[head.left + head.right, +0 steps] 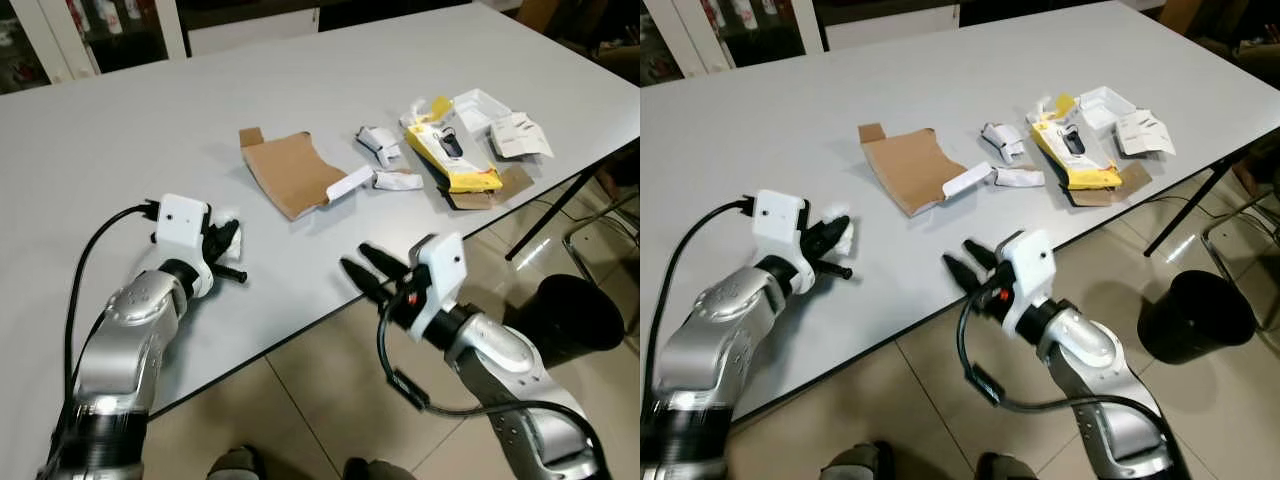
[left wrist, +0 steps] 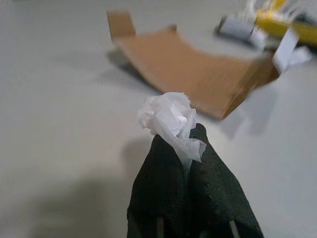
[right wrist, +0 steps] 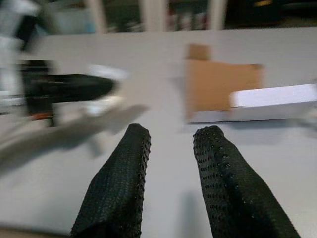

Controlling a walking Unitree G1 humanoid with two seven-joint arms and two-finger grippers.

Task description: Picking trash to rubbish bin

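A crumpled white tissue (image 2: 171, 119) is pinched between the closed fingers of the left gripper (image 1: 226, 243) just above the grey table (image 1: 120, 120). The right gripper (image 1: 362, 266) is held parted at the table's edge. Farther off, curved brown cardboard (image 1: 292, 172) and blurred wrappers (image 1: 385, 150) are seen; a black bin (image 1: 570, 312) is wholly in view.

Two silver, rounded metal arms. Each wrist carries a white boxy camera housing behind the hand. Left hand (image 1: 228, 243), right hand (image 1: 363, 264): long black fingers (image 3: 225, 188), dimpled pad texture. Black cable loops alongside each forearm.
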